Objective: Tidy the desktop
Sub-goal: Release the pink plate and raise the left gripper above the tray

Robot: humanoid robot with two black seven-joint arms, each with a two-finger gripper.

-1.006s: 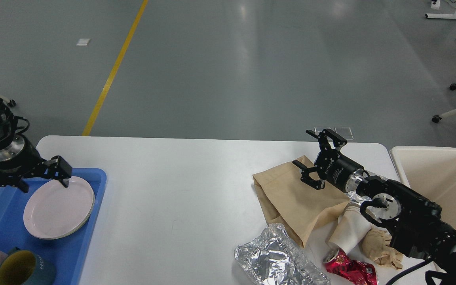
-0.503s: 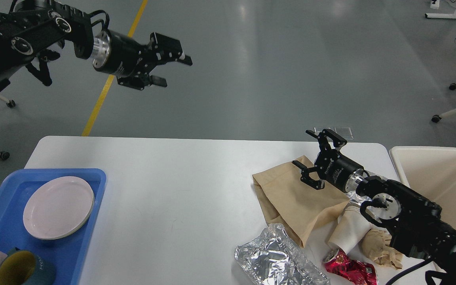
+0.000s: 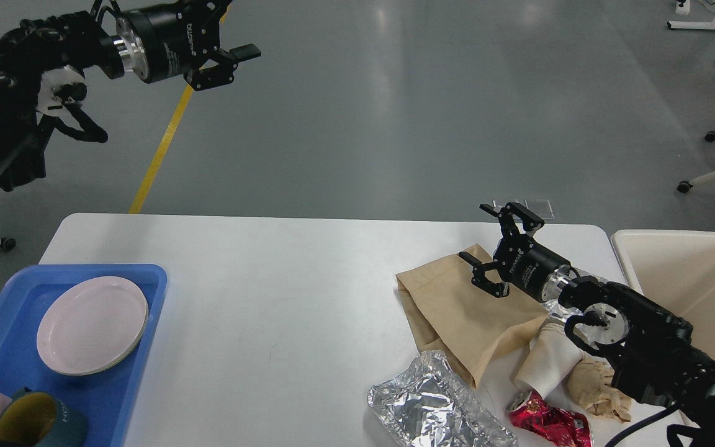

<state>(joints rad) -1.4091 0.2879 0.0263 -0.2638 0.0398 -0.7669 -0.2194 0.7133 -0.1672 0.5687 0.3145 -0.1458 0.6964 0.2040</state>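
The right gripper (image 3: 499,251), fingers apart, hovers well above the brown bag (image 3: 463,313) on the bench (image 3: 283,298); the left gripper (image 3: 224,46), also apart, is far off.

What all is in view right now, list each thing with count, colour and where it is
desktop: one, white, centre
tray: one, blue, desktop's left end
plate: one, pale pink, in the tray
mugs: two, pink and teal, tray's near end
paper bag: one, tan, right side
foil: one, silver, near edge
crushed can: one, red, near right
bin: one, cream, beside the desktop's right end
left gripper: open, raised, top left
right gripper: open, above the paper bag
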